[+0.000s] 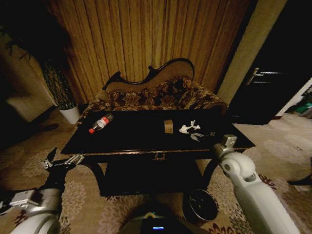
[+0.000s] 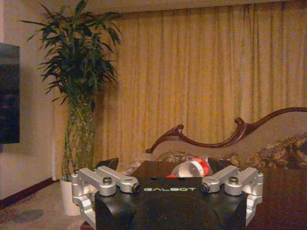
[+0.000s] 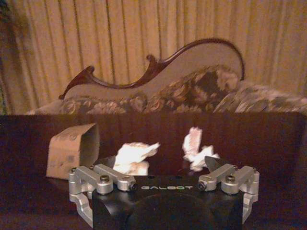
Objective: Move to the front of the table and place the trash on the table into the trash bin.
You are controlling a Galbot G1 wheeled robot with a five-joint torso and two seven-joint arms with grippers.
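My open right claw [image 3: 163, 165] sits lower centre; the white wrapper [image 3: 132, 157] lies just beyond on the desk [image 3: 268, 143], box [image 3: 72, 149] at left.

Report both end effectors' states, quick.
Left end effector: open, empty, off the table's left front corner, facing the bottle.
Right end effector: open, empty, at the front edge facing the wrapper.
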